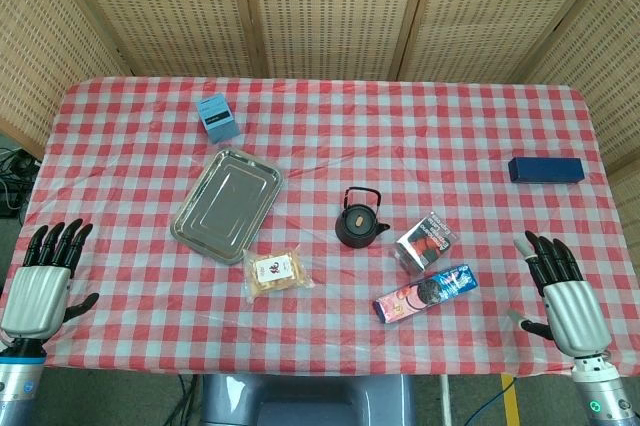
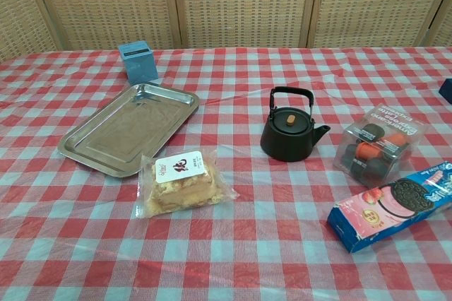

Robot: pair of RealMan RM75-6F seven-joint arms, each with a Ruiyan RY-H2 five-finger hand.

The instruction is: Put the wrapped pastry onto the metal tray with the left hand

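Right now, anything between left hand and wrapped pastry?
Nothing: head view shows bare checked tablecloth between the left hand and wrapped pastry.

A small light-blue box [image 1: 216,117] stood in the upper left of the head view, on the red-and-white checked tablecloth [image 1: 420,136]. Near the middle sat a dark teapot [image 1: 359,221] with its bail handle raised. Just right of it lay a clear pack of dark capsules [image 1: 427,242], and below that a blue-and-pink packet of sandwich cookies [image 1: 424,292], lying at a slant. A long dark-blue box [image 1: 545,169] rested far out on the right side. Woven wicker screens [image 1: 330,6] filled the top of the frame.
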